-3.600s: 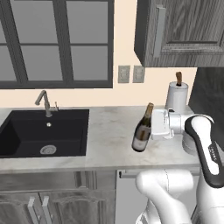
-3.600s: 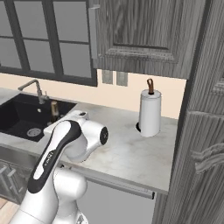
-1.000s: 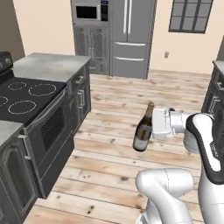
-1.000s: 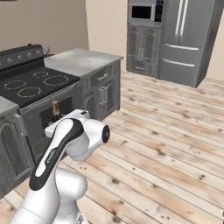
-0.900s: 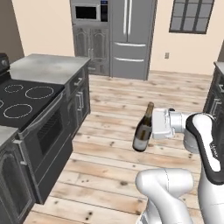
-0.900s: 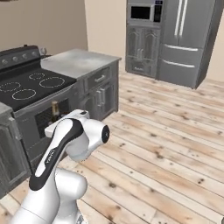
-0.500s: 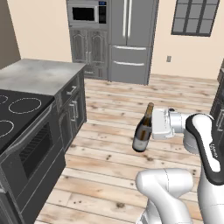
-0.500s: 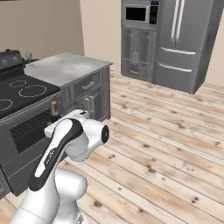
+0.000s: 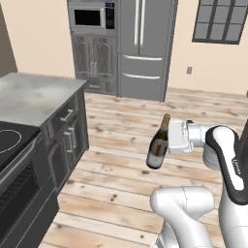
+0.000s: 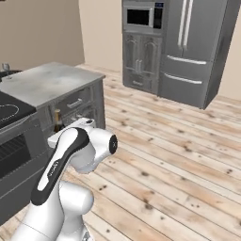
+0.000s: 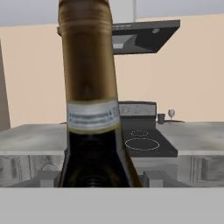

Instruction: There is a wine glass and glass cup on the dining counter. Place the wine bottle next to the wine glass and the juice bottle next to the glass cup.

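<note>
Your gripper [image 9: 168, 141] is clamped on the wine bottle [image 9: 158, 144], holding it by the upper body at the end of the white arm, above bare wooden floor [image 9: 116, 160]. The bottle leans slightly, neck up, touching nothing else.

To the arm's left stands the dining counter [image 9: 34, 94], its grey-white top over grey drawers, with the black cooktop [image 9: 9, 140] inset at the near end. Nothing lies between the bottle and that counter but open floor. Farther back you have a steel fridge [image 9: 144, 43], and a microwave [image 9: 92, 17] over dark cabinets beside it.

The hand view gives you what the base cameras hardly do: looking past the bottle's gold foil and neck label, one wine glass [image 11: 171, 114] and one dark glass cup [image 11: 161, 118] stand close together at the far side of the counter, to the right of the cooktop. From the right base view you catch the small wine glass at the counter's far left, and the bottle's neck peeking from behind the arm's elbow.

Count: one bottle, one wine glass, one cup.
</note>
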You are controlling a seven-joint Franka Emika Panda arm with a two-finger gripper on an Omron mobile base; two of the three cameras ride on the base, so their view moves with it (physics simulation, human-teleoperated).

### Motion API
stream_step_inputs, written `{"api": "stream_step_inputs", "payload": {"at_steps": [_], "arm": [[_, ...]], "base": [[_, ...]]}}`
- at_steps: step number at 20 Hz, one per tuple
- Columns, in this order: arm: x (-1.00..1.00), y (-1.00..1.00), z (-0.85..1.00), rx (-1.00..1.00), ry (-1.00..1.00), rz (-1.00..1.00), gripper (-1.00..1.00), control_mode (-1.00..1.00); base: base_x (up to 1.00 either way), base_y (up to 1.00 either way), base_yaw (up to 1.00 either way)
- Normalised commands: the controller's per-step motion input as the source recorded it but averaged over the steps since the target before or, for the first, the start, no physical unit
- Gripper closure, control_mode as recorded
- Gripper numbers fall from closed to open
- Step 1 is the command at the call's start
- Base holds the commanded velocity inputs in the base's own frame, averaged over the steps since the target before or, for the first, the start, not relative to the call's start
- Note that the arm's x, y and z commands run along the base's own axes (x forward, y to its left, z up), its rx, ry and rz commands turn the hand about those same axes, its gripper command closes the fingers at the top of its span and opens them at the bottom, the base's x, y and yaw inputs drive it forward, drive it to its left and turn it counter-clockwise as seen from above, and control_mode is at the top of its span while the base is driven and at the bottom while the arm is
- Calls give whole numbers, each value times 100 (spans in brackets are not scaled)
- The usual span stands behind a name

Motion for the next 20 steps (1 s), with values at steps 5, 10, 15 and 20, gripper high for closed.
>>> {"api": "stream_step_inputs", "payload": {"at_steps": [5, 10, 15, 20], "arm": [[0, 0, 0, 0, 0, 0, 100, 100], [0, 0, 0, 0, 0, 0, 100, 100], [0, 0, 0, 0, 0, 0, 100, 100], [0, 0, 0, 0, 0, 0, 100, 100]], "base": [[90, -21, 3], [90, -20, 5], [90, -20, 5], [89, -19, 6]]}}
